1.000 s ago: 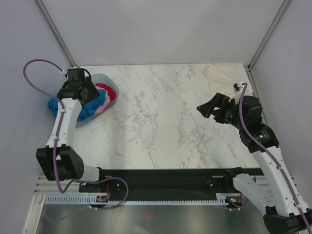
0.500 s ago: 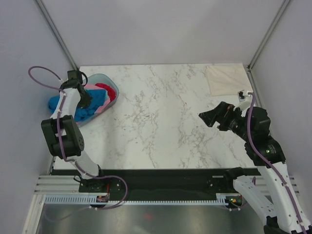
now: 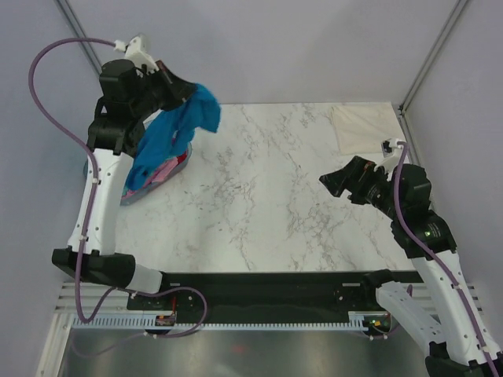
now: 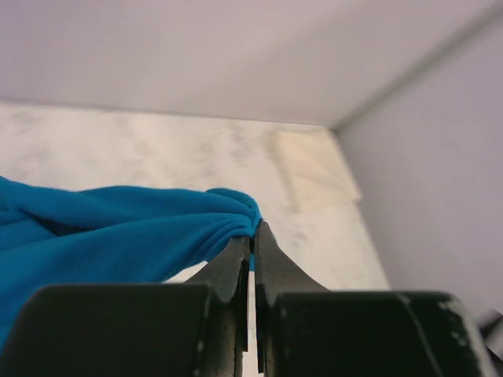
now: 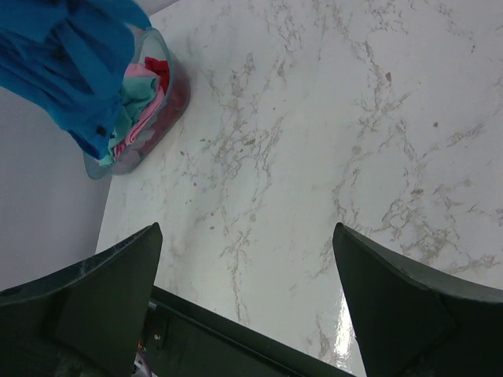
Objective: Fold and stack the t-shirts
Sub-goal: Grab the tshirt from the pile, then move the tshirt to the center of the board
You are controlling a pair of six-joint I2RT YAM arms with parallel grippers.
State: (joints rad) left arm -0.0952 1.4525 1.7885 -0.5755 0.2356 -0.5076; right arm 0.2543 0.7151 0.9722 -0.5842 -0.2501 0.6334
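The bright blue t-shirt (image 3: 177, 129) hangs in the air from my left gripper (image 3: 191, 92), which is raised above the table's back left and shut on a bunched edge of it. In the left wrist view the fingertips (image 4: 253, 232) pinch the blue cloth (image 4: 118, 232). Its lower end still trails into the basket (image 3: 134, 198). Pink (image 5: 141, 75), mint green (image 5: 135, 100) and red (image 5: 162, 71) t-shirts lie in the basket (image 5: 98, 167). A folded cream t-shirt (image 3: 361, 129) lies flat at the back right. My right gripper (image 3: 334, 180) hovers open over the right side, holding nothing.
The pale oval basket stands at the table's left edge, by the left wall. Grey walls with metal corner posts (image 3: 428, 55) close in the back and sides. The marble tabletop (image 3: 267, 196) spreads between the basket and the cream shirt. A black rail (image 3: 259, 287) runs along the near edge.
My left gripper closed on the blue t-shirt in the basket and rose up and to the right, pulling it out. The right arm shifted slightly and stayed open.
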